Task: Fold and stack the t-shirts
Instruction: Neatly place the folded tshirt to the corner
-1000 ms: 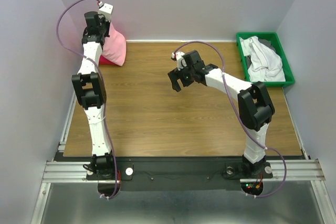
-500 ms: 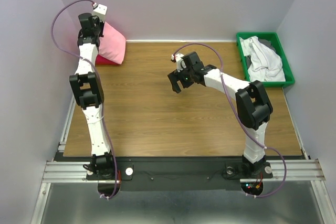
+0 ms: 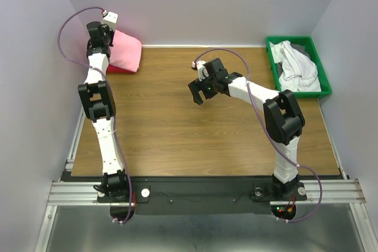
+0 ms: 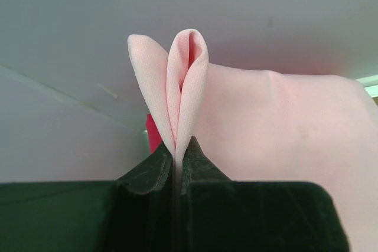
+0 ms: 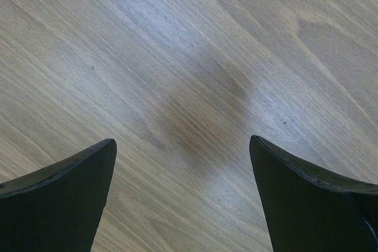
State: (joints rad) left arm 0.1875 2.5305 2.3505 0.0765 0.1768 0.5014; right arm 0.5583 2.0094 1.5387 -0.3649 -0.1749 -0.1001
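The step in hand looks like stacking. The left gripper [image 4: 177,151] is clenched on a doubled edge of the pink shirt [image 3: 125,53], which sits at the table's [image 3: 177,128] 10 o'clock corner, against the back wall. A red cloth [image 3: 115,69] shows just under the shirt's near edge. It is probably a shirt already laid down, though too little shows to be sure. In the left wrist view the pinched fold bulges up between the closed jaws, and the rest of the shirt slopes away toward 3 o'clock, so it seems partly lifted rather than lying flat. The left arm is stretched nearly straight from its base at 7 o'clock out to that corner, with its wrist high by the wall. The likely next move is to lower the held edge square over the red cloth, let go without dragging the fold open, and pull back. The right gripper [image 5: 182,141] hovers over bare wood near the centre with its jaws spread and nothing between them. Its arm is bent at the elbow and reaches in from 5 o'clock. White shirts [image 3: 298,69] lie heaped and unfolded in the green bin [image 3: 271,57] at 2 o'clock, so much of the task remains.
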